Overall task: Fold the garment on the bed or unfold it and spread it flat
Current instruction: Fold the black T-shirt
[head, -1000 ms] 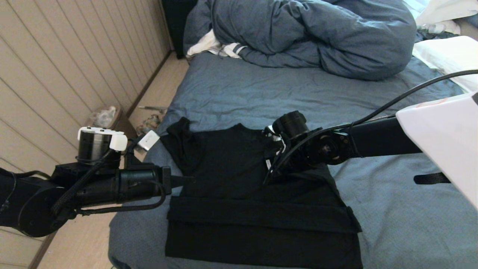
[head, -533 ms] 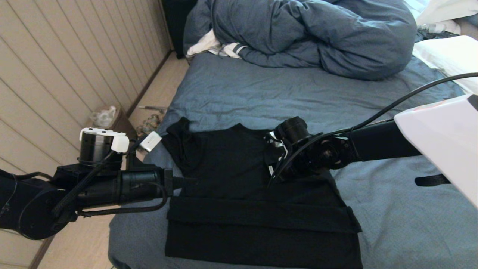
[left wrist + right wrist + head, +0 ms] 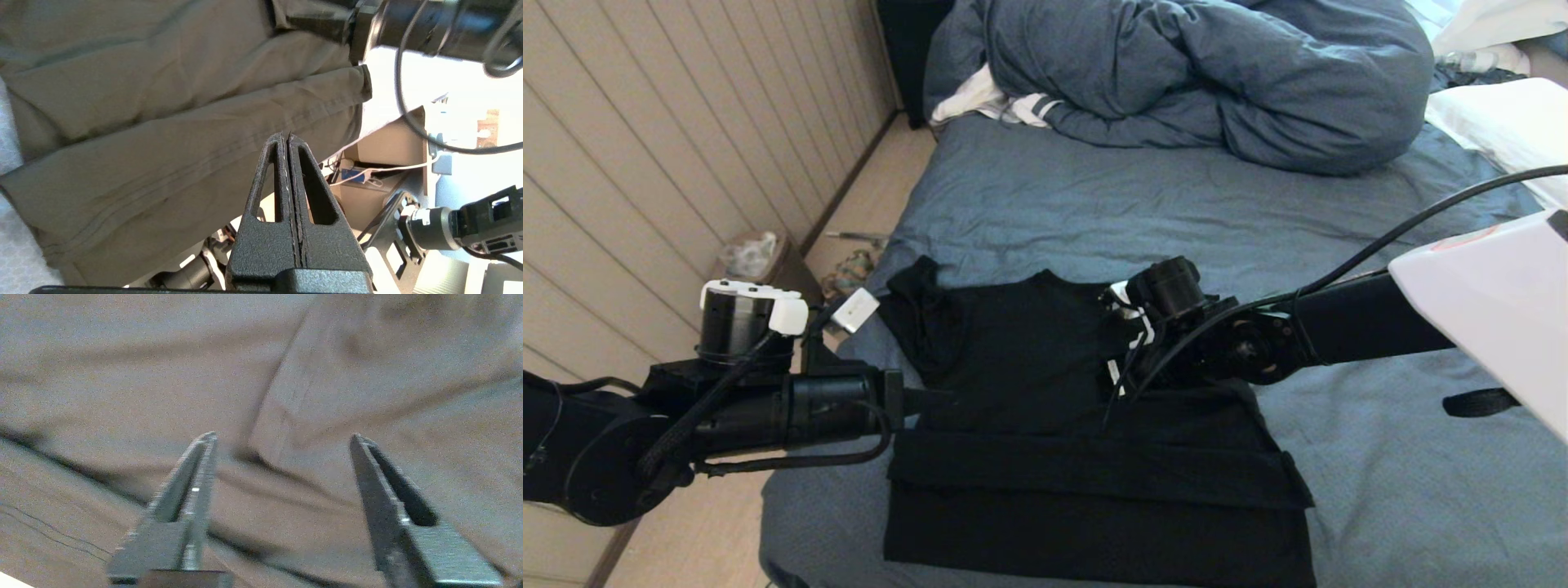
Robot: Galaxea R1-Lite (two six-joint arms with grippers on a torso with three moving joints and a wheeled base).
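Observation:
The garment (image 3: 1029, 367), a black T-shirt, lies on the near part of the bed (image 3: 1094, 212), its lower part doubled over in horizontal bands. In the head view my left gripper (image 3: 938, 398) reaches in from the left to the shirt's left edge. The left wrist view shows that gripper (image 3: 286, 136) shut, with nothing seen between its fingers, just over the cloth (image 3: 143, 122). My right gripper (image 3: 282, 437) is open and points down at the fabric (image 3: 327, 375) right of the shirt's middle, holding nothing. In the head view its wrist (image 3: 1176, 327) hides its fingers.
A bunched blue-grey duvet (image 3: 1201, 73) fills the far end of the bed, with a white-and-striped cloth (image 3: 988, 102) beside it. White pillows (image 3: 1503, 122) lie at the far right. A panelled wall (image 3: 645, 122) and floor clutter (image 3: 849, 269) are to the left.
My right gripper has opened over the shirt and its wrist has barely moved. The left arm has barely moved and stays shut.

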